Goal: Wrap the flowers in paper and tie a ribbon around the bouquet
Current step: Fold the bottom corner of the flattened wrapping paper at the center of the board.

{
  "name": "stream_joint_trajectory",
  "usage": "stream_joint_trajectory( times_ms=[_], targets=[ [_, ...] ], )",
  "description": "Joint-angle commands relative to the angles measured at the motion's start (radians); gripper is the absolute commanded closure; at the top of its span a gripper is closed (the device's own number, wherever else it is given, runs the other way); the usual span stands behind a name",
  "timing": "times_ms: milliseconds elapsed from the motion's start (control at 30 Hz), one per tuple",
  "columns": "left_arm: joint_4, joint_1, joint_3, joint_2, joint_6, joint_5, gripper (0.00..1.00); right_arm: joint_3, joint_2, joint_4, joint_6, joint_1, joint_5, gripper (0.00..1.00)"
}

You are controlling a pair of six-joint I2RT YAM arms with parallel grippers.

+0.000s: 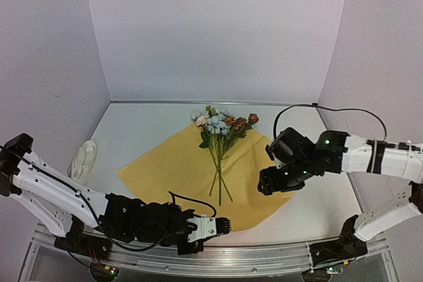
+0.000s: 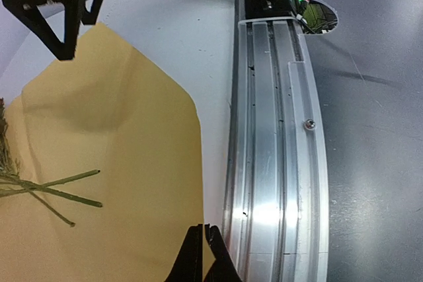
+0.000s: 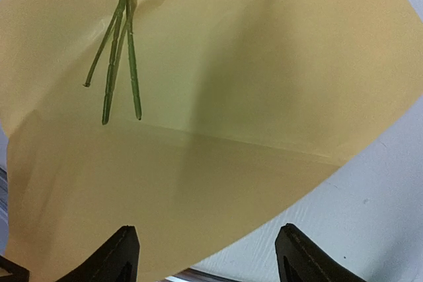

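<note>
1. Standing wide apart with nothing between them, the right jaws sit at the right corner of the paper [image 3: 231,183], with that corner just under and ahead of them.
2. The left jaws are shut tight at the paper's near corner. Whether they have the thin edge nipped I cannot tell.
3. From the right jaws the sheet runs away to the left, yellow face up, with a shallow crease across it. The stems [image 3: 119,64] lie a little further in.
4. The flowers [image 1: 221,123] lie down the middle of the paper, long axis near to far. The heads are at the far corner and the stem ends point toward the arms.
5. My judgement: the right arm [image 1: 370,153] is nearer the side flap, so folding that corner over the stems falls to it.
6. The ribbon [image 1: 84,160] is heaped at the desk's left edge, well apart from the paper.
7. The desk [image 1: 145,123] is pale grey, with a metal rail [image 2: 277,130] along its near edge and plain lilac walls around it.
</note>
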Motion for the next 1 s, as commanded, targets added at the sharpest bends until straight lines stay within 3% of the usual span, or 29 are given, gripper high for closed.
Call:
stream_joint_trajectory(
  times_ms=[0, 367, 600, 800, 967],
  targets=[
    [-0.059, 0.087, 0.072, -0.090, 0.054, 0.029, 1.00, 0.065, 0.140, 0.134, -0.066, -0.094, -0.157, 0.29],
    [-0.078, 0.438, 0.193, -0.019, 0.259, 0.336, 1.00, 0.132, 0.266, 0.185, -0.029, -0.235, -0.158, 0.31],
    [-0.133, 0.658, 0.351, 0.136, 0.359, 0.589, 1.00, 0.189, 0.261, 0.193, -0.075, -0.316, -0.166, 0.19],
    [-0.181, 0.774, 0.454, 0.255, 0.400, 0.725, 1.00, 0.235, 0.267, 0.306, -0.172, -0.368, -0.292, 0.08],
    [-0.163, 0.822, 0.486, 0.310, 0.409, 0.782, 1.00, 0.269, 0.316, 0.444, -0.263, -0.376, -0.528, 0.02]
  ],
)
